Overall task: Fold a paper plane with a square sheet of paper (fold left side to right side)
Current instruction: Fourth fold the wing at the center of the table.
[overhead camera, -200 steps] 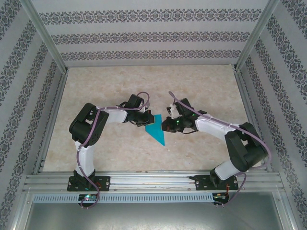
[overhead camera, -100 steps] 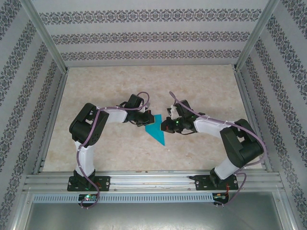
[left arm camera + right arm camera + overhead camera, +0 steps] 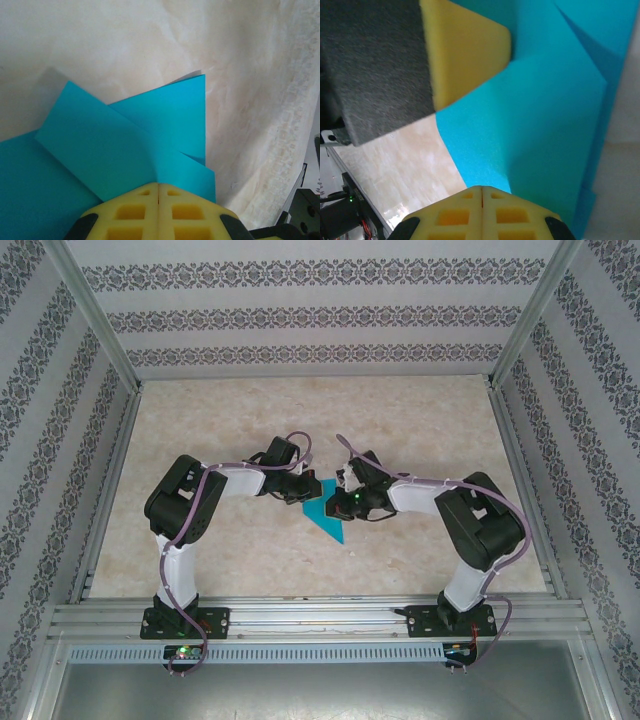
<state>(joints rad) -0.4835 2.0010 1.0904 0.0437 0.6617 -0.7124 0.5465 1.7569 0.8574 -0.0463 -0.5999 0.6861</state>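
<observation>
paper (image 3: 330, 518) part-folded into a pointed wedge, mid desk, flaps overlapping. left fingers (image 3: 150, 194) and right fingers (image 3: 490, 196) both pressed together, tips down on the paper. likely crease-flattening step; next needs a slide along the fold, paper kept pinned.

Paper (image 3: 329, 523): bright turquoise, plain, partly folded. Lies flat in the middle of the table (image 3: 420, 430). Triangular outline, tapering to a point toward the near edge. Creased flaps overlap in layers.
</observation>
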